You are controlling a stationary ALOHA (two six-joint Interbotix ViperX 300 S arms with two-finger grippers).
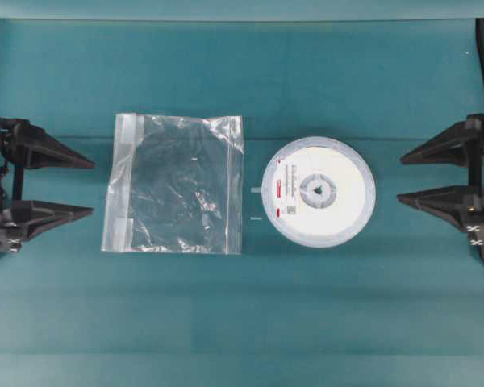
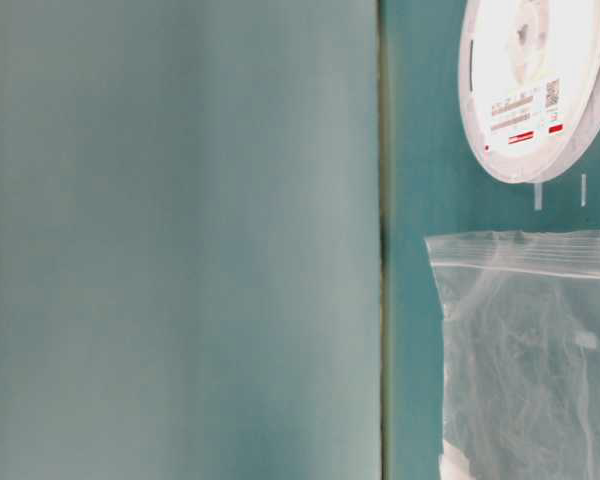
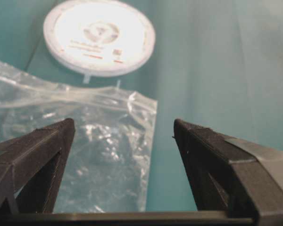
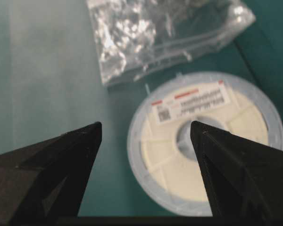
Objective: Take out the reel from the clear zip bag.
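Overhead exterior view: the reel point(image 1: 319, 191) lies flat on the teal table point(image 1: 242, 322), outside the clear zip bag point(image 1: 176, 185), which sits just beside it at nine o'clock. Its white label point(image 1: 284, 189) carries red marks and a code, too small to read. Left gripper point(image 1: 91, 188) and right gripper point(image 1: 400, 178) both gape wide, holding nothing, well apart from either.

Open teal table point(image 1: 306, 322) is being left all around the two flat items. The bag point(image 1: 177, 184) and the reel point(image 1: 319, 191) are lying side by side near the middle, just apart, a narrow gap being kept between them. Clear stretches are being left between the left gripper point(image 1: 89, 187) and the bag, and between the right gripper point(image 1: 403, 177) and the reel.
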